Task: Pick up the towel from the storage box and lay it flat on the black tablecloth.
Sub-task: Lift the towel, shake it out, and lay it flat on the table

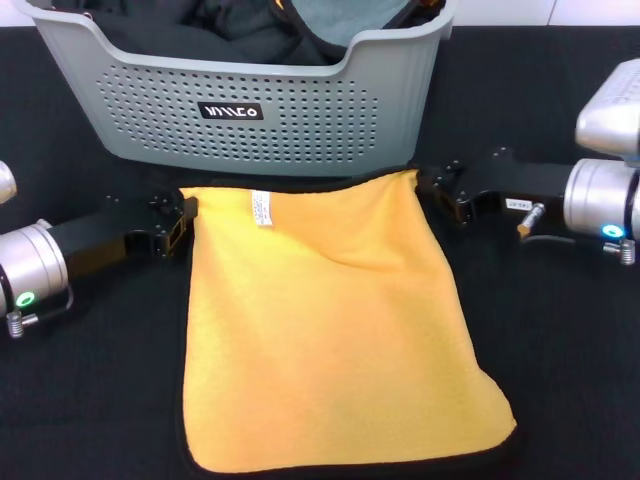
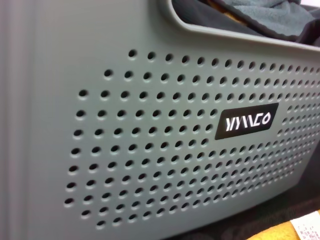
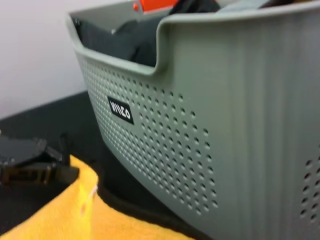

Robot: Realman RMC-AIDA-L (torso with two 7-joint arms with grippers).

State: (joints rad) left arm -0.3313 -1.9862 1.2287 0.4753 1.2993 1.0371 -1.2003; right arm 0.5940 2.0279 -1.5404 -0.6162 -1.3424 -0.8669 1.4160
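Left claw: we find it low on the black tablecloth, its tip at the towel's far left corner; it grips the cloth.

Towel: 1 yellow-orange cloth, lying spread nearly flat on the black tablecloth over the desk, just in front of the storage box, white label facing up near its far edge. We note a mild crease across the upper half.

Storage box: 1 grey perforated basket behind the towel, black logo plate on its front wall, dark and grey fabrics inside.

Right claw: low at the towel's far right corner; it is nearly shut, gripping the cloth.
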